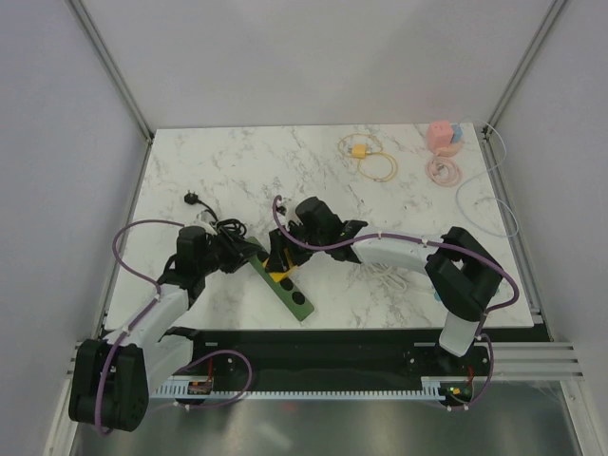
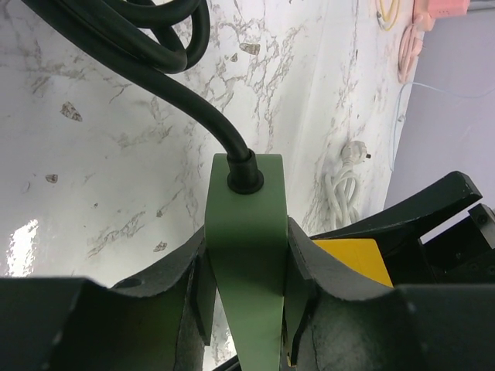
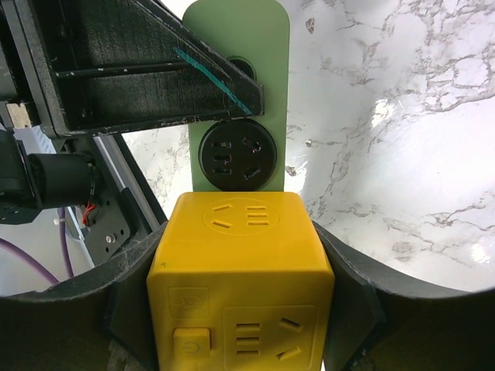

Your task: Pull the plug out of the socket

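"While both arms crowd the middle of the marble table (image 1: pixel 285 161), where is the plug?"

"It is a yellow plug (image 3: pixel 240 286), a cube-shaped adapter, seated on a green power strip (image 1: pixel 293 293) that lies slantwise near the front edge. The adapter sits near the middle of the strip; at the far-left end a thick black cord (image 2: pixel 186 100) enters and loops away."

"Who has hold of what?"

"The right gripper (image 3: pixel 240 309) is clenched on the yellow plug, one finger on each flat side. The left gripper (image 2: pixel 246 286) is clamped across the narrow green strip, just beside the cord entry."

"How should the cube handle?"

"It looks like hard, smooth plastic, so probably light and stiff but a little slippery. My guess is that only the friction of its pins holds it down. The strip also looks light and would likely lift with it, so the left clamp matters."

"Where is the best hold?"

"The two opposite flat sides, low and close to the strip, seem best, clear of the small switch (image 3: pixel 192 342) on the near face. A straight pull away from the strip's face should spare the pins, whereas rocking could bend them. One empty socket (image 3: pixel 234 158) shows just beyond the cube."
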You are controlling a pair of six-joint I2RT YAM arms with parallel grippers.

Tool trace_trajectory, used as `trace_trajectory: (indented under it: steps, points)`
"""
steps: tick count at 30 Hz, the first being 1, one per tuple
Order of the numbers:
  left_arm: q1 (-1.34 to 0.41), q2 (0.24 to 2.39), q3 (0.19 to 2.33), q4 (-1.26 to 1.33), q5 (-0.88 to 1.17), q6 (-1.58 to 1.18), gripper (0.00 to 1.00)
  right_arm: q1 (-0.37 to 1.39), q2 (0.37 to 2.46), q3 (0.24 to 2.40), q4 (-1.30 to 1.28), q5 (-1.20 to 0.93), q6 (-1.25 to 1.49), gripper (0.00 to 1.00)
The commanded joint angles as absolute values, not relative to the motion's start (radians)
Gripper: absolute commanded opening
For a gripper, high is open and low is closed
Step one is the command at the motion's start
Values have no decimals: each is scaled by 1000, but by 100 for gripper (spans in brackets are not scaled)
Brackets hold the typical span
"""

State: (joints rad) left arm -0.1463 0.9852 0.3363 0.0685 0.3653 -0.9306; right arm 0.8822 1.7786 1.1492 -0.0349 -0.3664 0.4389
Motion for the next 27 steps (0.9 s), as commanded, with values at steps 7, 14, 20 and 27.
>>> trace_trajectory:
  steps: [7,14,20,27]
  points:
    - [-115,959,337,-164,201,-859,2,677,1707,1174,173,-437,618,0]
    - [-114,948,354,-187,195,-858,2,698,1701,1170,134,-393,601,0]
    - [-115,953,399,-222,195,-802,2,824,1750,1255,3,-213,477,0]
    - [-117,945,463,-295,189,-727,2,830,1773,1339,-129,-117,391,0]
